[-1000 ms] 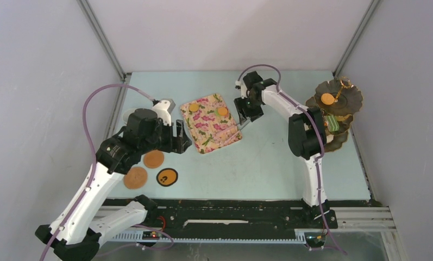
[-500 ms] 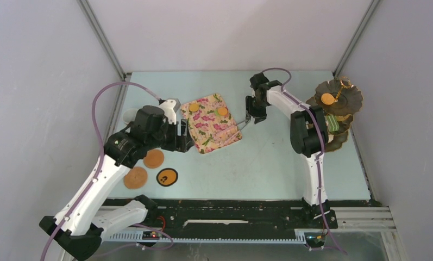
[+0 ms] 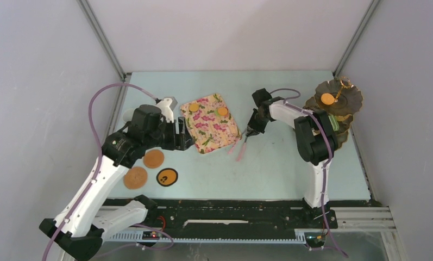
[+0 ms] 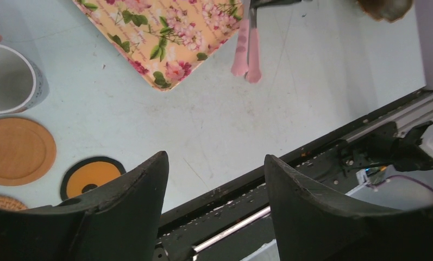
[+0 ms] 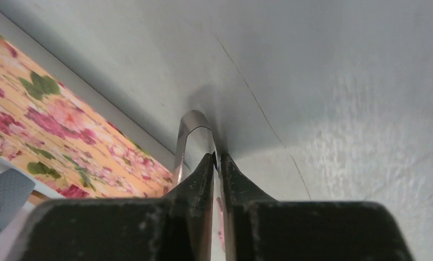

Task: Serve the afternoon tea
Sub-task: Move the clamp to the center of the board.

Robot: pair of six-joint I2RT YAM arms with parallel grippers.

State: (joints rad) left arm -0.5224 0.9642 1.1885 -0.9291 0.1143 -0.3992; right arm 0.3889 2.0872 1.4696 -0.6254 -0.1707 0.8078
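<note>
since a second ago your right arm has swung from the far right side of the floral tray [image 3: 208, 128] toward the near side. the pink tongs [image 3: 240, 148] have come with it, off the tray's edge and out over the table [image 3: 279, 168].

right gripper [image 3: 250, 130]: fingers pinched together on the metal loop end of the pink tongs. the pink tips point toward the near edge, just off the tray's near right corner.

left gripper [image 4: 214, 163]: jaws spread wide, nothing between them, over bare table by the tray's near left corner. it has barely shifted.

task items, as you see them:
- two orange biscuits [image 3: 194, 107] lie on the tray's far end, apart from each other.
- a third biscuit [image 3: 327, 99] sits on the top tier of the three-tier stand [image 3: 351, 98] at the far right.
- a green piece [image 3: 332, 124] is on a lower tier, kind unclear.
- three coasters [image 3: 154, 159] lie by the left arm, all bare.
- a mug [image 4: 7, 79] stands empty on the table just beyond them, not on a coaster.
</note>
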